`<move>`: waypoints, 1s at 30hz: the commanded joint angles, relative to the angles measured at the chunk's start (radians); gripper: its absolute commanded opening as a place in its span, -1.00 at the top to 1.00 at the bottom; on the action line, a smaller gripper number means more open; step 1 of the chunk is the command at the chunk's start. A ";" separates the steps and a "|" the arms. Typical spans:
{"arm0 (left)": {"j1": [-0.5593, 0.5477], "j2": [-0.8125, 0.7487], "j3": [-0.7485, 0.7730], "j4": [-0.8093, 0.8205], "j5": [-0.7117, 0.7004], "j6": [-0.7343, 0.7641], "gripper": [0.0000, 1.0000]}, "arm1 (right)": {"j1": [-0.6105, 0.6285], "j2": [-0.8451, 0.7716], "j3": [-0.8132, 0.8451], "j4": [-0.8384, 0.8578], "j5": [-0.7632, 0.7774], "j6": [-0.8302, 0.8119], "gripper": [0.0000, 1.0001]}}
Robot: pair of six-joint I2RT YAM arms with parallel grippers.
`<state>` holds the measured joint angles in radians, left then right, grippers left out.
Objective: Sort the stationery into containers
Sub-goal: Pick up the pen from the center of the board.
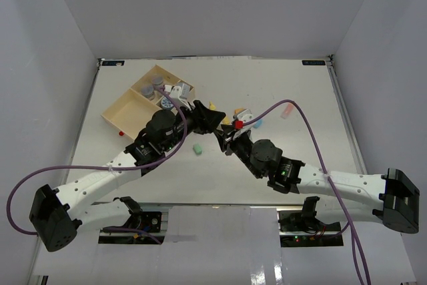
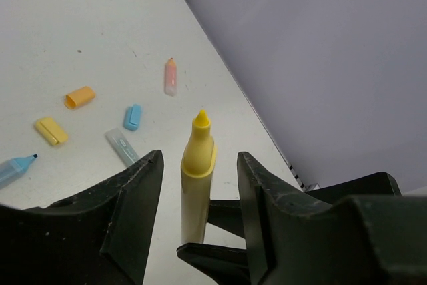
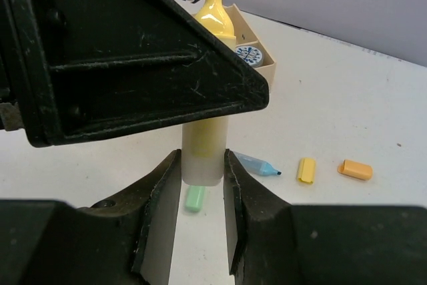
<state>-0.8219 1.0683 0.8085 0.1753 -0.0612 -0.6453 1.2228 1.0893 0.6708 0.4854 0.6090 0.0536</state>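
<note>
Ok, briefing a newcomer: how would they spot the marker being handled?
Look at the middle of the white table. There the right claw pinches a yellow highlighter by its pale lower end. It alone is held; the loose pieces around lie flat.

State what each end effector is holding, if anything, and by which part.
The right end effector grips the yellow highlighter by the bottom of its barrel. The left end effector straddles the upper barrel with gaps either side, holding nothing.
</note>
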 commanded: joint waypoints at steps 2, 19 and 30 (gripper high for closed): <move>-0.011 0.004 -0.008 0.059 -0.012 0.018 -0.07 | 0.006 -0.002 0.000 0.102 0.043 0.017 0.80; -0.019 0.010 -0.049 0.107 -0.009 0.015 0.01 | 0.007 0.007 -0.002 0.128 0.063 0.029 0.80; -0.017 -0.002 -0.077 0.170 0.023 0.055 0.49 | 0.007 0.009 -0.007 0.096 0.044 0.054 0.59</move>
<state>-0.8364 1.0939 0.7422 0.3119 -0.0471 -0.6132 1.2243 1.1015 0.6689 0.5331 0.6441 0.0895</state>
